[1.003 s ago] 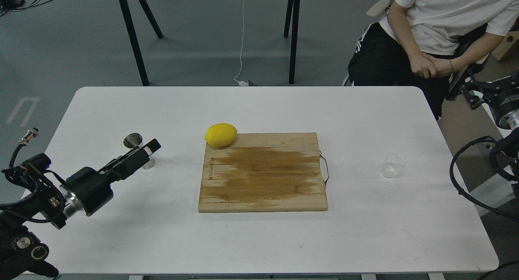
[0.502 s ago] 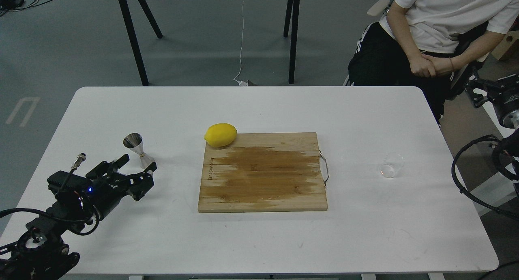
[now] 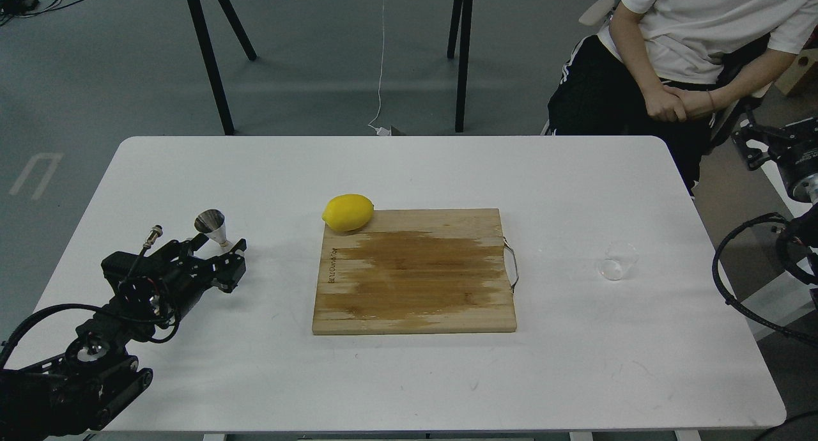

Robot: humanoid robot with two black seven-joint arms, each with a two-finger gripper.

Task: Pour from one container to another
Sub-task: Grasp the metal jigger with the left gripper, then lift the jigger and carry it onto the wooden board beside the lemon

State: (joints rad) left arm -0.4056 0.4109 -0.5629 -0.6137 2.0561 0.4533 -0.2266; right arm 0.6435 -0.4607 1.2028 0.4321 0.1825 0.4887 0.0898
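Fingers of the left gripper (image 3: 217,257) stood parted around the jigger (image 3: 214,229); the cup (image 3: 618,261) sat well apart, right of the board (image 3: 415,271).

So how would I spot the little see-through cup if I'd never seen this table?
Start at the wooden cutting board in the middle of the white table, then look right, past its metal handle. The glass cup sits alone on bare tabletop there. It is clear and nearly invisible, unlike the shiny steel jigger far left.
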